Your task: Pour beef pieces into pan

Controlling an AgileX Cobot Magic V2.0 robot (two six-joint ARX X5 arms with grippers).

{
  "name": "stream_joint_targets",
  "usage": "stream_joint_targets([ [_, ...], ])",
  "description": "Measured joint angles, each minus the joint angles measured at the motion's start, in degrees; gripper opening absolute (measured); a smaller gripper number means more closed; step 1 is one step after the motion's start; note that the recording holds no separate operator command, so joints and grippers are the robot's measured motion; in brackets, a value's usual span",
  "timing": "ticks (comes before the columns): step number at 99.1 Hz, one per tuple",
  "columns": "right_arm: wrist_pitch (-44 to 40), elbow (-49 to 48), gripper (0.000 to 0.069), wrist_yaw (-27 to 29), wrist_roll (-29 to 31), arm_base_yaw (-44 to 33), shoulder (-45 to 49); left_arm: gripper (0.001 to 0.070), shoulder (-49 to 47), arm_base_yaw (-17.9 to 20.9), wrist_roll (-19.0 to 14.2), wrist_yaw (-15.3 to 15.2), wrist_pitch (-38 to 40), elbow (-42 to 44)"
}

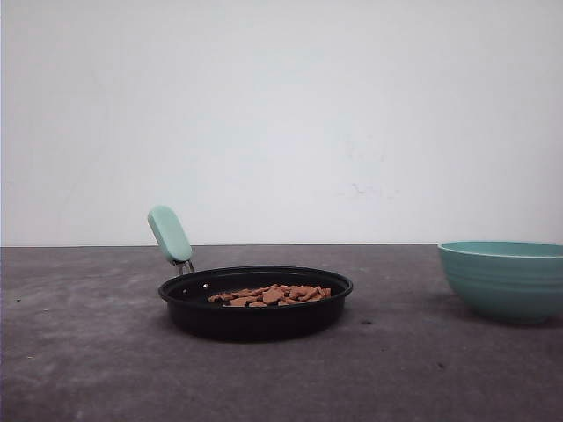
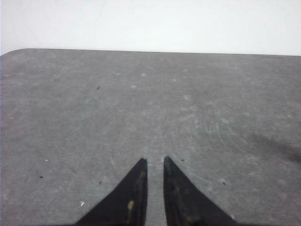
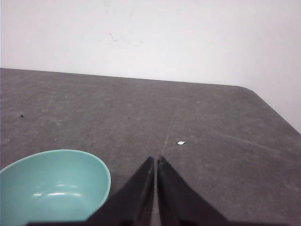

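Left hand: left hand (image 2: pixel 155 162) hangs over bare table, its two dark fingers (image 2: pixel 134 197) nearly together with a narrow slit between the tips, nothing held.
Right hand: right hand (image 3: pixel 155 160) has its fingers (image 3: pixel 175 200) pressed almost tip to tip, empty, over the table just beside the bowl's rim.
Table: grey, scuffed table (image 1: pixel 88 352) carries everything; small dark specks and a white fleck (image 3: pixel 181 142) dot its surface.
Wall: plain white wall (image 1: pixel 281 114) rises behind the far edge of the table.
Bowl: ribbed teal bowl (image 1: pixel 503 280) stands upright at the right side, well apart from the pan; the right wrist view shows its inside (image 3: pixel 49 188) empty.
Pan: shallow black pan (image 1: pixel 255 308) sits flat near the middle of the table, nothing between it and the bowl.
Handle: mint-green handle (image 1: pixel 169 234) tilts up and to the left on a thin metal stem at the pan's far left rim.
Beef pieces: beef pieces (image 1: pixel 273 294) lie in a low heap inside the pan, spread toward its right half.
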Motion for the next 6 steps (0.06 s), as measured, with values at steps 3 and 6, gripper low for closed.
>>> stream_joint_targets([
  [3,0.0,0.0,0.0007,0.0,0.0,0.0,0.0,0.0037,0.0,0.0,0.0,0.0,0.0,0.0],
  [6,0.0,0.0,0.0007,0.0,0.0,0.0,0.0,0.0037,0.0,0.0,0.0,0.0,0.0,0.0],
])
